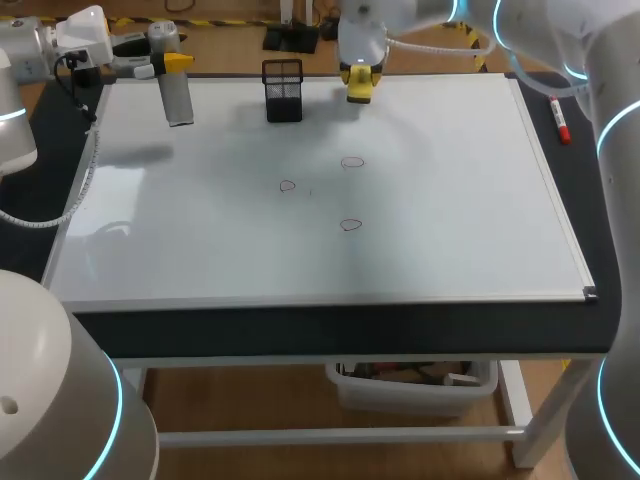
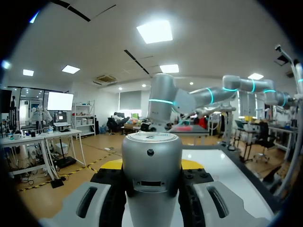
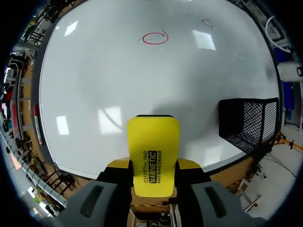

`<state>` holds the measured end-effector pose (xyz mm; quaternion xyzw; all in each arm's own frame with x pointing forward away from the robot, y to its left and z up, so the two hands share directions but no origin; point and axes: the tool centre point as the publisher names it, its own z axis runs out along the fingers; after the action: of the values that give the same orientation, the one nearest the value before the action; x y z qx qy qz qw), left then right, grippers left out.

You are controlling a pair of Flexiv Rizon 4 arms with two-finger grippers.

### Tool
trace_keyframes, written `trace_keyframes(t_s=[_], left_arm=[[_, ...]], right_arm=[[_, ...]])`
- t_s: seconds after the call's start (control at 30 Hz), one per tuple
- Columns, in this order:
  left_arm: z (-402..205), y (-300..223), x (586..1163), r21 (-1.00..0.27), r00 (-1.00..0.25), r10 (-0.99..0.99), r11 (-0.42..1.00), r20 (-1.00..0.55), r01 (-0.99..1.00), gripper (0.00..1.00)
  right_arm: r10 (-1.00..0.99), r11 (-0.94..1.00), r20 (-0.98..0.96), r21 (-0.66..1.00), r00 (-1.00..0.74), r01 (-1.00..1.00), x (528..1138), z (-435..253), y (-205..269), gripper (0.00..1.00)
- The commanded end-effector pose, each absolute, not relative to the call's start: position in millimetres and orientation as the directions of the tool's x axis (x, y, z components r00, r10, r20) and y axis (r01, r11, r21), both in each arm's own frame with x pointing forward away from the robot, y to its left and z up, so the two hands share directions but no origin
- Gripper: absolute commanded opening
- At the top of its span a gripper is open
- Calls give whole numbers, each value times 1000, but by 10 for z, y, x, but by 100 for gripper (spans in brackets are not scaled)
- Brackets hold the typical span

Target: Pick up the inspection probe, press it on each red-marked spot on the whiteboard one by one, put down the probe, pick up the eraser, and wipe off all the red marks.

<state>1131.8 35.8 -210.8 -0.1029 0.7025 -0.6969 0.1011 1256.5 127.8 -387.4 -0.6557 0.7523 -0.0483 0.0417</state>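
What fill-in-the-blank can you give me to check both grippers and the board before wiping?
1. The right gripper is shut on the yellow ____.
2. The left gripper is shut on the silver ____.
3. The whiteboard carries ____ red marks.
4. The red marker lies off the whiteboard, on the robot's ____ side.
Missing words: eraser; probe; three; right.
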Motion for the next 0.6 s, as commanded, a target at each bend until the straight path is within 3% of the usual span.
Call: trace_keyframes(t_s=[0.03,0.6], left_arm=[[-2094,353,11304,-1000,-957,-290,8,0,-2,0],[-2094,353,11304,-1000,-957,-290,8,0,-2,0]], right_arm=[[-989,141,3,335,-149,-931,12576,-3821,1230,0],[-975,217,15,285,-222,-934,12196,-3684,1002,0]])
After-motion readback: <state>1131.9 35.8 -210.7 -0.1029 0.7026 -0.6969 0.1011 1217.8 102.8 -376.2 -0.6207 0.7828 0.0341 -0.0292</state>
